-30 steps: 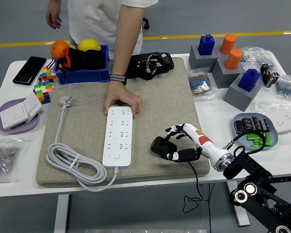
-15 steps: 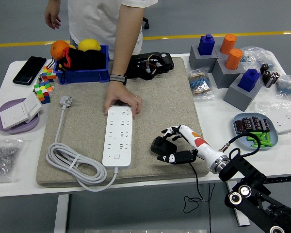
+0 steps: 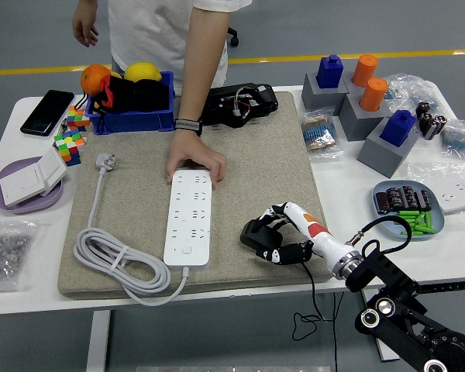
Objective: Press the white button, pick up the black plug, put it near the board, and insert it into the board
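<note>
A white power strip lies lengthwise on the grey felt mat, with its white button near the front end. A person's hand presses flat on the strip's far end. The black plug sits on the mat to the right of the strip, its black cord hanging over the table's front edge. My right hand comes in from the lower right and its fingers curl around the plug, thumb below and fingers above. No left arm shows.
The strip's white cable coils at the mat's front left, ending in a white plug. A blue bin with fruit, a phone, cubes and a purple plate stand left. Grey blocks and a blue tray stand right.
My right hand has slid a little left and toward the front edge, and its fingers have closed in around the black plug. The person's hand and the strip have not moved.
</note>
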You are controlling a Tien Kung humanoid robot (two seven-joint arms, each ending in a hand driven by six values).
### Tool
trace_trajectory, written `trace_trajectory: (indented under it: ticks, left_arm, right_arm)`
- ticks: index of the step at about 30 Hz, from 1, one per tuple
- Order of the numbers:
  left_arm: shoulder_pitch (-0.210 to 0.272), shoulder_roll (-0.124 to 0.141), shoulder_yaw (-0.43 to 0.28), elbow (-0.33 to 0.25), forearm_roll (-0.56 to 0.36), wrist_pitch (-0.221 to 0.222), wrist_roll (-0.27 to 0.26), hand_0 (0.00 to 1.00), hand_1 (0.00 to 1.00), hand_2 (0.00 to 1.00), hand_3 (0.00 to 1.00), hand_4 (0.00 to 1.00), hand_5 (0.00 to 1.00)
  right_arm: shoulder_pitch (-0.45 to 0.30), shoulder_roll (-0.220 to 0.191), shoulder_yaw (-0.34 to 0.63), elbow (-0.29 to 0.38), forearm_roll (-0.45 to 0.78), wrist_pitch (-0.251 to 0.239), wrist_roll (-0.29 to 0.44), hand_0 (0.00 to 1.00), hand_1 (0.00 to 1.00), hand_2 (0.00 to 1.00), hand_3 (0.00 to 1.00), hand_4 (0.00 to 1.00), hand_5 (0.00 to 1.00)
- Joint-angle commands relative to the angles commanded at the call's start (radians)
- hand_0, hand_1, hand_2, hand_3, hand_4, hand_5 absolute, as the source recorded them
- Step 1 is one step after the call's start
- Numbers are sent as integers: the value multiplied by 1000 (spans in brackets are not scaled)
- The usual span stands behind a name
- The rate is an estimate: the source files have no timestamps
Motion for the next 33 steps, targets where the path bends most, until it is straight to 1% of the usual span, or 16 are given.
trace_trajectory:
  ticks: [3,4,9,10,12,15,16,18,30,33]
  left_arm:
    - [1,0,1,0,2,-1,1,651,643,642,685,579,29]
    - [1,0,1,0,2,-1,0,650,643,642,684,578,28]
    - [-1,2,3,0,5,-2,1,650,643,642,684,578,28]
    - [-2,2,2,0,6,-2,1,650,643,642,684,579,27]
    - [-2,2,3,0,6,-2,1,650,643,642,684,579,27]
    - [-2,2,3,0,5,-2,0,650,643,642,684,579,27]
    - [-2,2,3,0,4,-2,0,651,643,642,685,579,27]
    - [0,1,1,0,5,-2,1,651,643,642,685,579,27]
    - [1,-4,-2,0,0,1,-2,650,643,642,685,581,27]
    - [-1,-4,-3,0,-2,1,-2,650,643,642,685,581,27]
  right_arm:
    - [3,2,-2,-10,-1,-5,4,543,589,588,458,894,2]
    - [4,3,-2,-13,-1,-6,6,496,553,561,444,877,2]
    - [8,3,-6,-25,5,-14,14,496,553,561,444,877,2]
    - [8,3,-7,-26,6,-15,15,500,531,536,442,867,2]
    - [8,3,-8,-28,9,-18,20,500,531,536,442,867,2]
    - [7,3,-11,-32,16,-30,33,500,531,536,442,867,2]
    - [7,3,-12,-32,17,-34,38,502,516,518,421,868,2]
    - [7,4,-13,-34,16,-42,47,502,516,518,421,868,2]
    - [8,8,-22,-52,17,-60,60,505,505,507,417,855,2]
    - [10,9,-23,-56,10,-56,53,505,505,507,417,855,2]
